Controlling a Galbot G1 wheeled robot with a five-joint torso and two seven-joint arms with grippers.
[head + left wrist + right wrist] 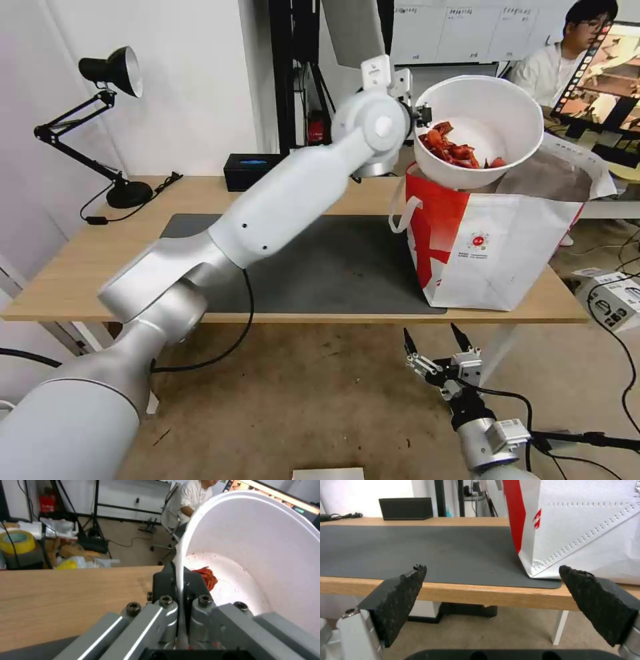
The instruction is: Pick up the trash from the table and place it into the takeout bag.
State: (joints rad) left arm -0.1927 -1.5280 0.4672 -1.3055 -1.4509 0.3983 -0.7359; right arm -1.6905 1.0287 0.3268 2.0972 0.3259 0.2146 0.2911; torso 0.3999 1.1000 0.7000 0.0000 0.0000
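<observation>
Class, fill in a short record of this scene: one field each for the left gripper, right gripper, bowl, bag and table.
left gripper: shut on the bowl rim, raised over the bag
right gripper: open, low in front of the table edge
bowl: white, tilted, red scraps inside, above the bag mouth
bag: upright on the table's right end, open
table: wooden, dark mat on top

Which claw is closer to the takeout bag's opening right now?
Left. The left claw holds the white bowl by its rim, tilted just above the takeout bag opening. The right claw hangs open below the table edge, in front of the bag's base.
</observation>
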